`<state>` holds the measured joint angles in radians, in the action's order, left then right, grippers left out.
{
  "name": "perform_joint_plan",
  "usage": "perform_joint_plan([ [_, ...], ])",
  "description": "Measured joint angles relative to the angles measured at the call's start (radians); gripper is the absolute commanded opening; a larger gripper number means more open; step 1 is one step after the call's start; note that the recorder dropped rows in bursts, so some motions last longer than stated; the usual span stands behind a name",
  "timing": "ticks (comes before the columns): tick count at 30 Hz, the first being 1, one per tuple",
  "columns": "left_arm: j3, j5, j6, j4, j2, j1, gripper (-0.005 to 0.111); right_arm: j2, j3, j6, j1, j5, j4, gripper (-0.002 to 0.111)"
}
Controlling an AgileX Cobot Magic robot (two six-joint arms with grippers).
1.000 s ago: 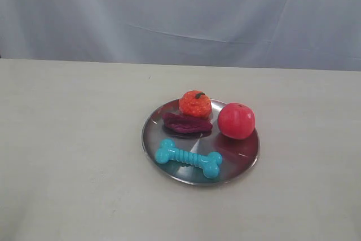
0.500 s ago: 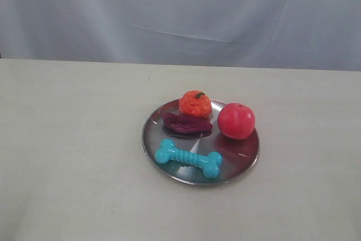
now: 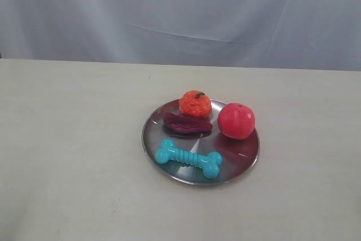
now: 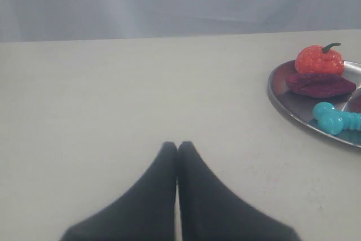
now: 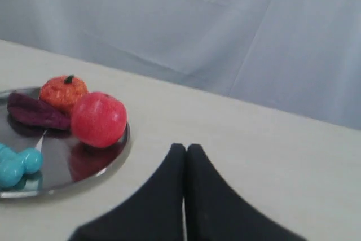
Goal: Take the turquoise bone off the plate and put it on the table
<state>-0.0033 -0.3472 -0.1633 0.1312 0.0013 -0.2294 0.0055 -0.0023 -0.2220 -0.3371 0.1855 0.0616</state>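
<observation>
Your turquoise bone (image 3: 188,158) lies on the near part of the plate (image 3: 151,134), just in front of the purple piece (image 3: 187,123). Your left tool (image 4: 177,146) and right tool (image 5: 185,148) are both pinched closed and empty over the bench (image 3: 73,139)

The turquoise bone (image 3: 188,159) lies on the near part of the plate (image 3: 149,136), open from above and from the near side, with only the shallow rim in the way. Behind it crowd a purple piece (image 3: 186,123), an orange fruit (image 3: 195,104) and a red ball (image 3: 236,121); the purple piece is nearest. Bare tabletop (image 3: 73,139) spreads wide to the left, right and front of the plate.
</observation>
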Motion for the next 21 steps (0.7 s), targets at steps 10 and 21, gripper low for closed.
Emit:
perform_joint_plan([
  [10,0.0,0.0,0.0,0.0,0.0,0.0,0.0,0.0,0.0,0.148,0.0,-0.239,0.16,-0.001],
  [21,0.0,0.0,0.0,0.0,0.0,0.0,0.0,0.068,-0.235,0.119,0.0,0.039,0.24,-0.001],
])
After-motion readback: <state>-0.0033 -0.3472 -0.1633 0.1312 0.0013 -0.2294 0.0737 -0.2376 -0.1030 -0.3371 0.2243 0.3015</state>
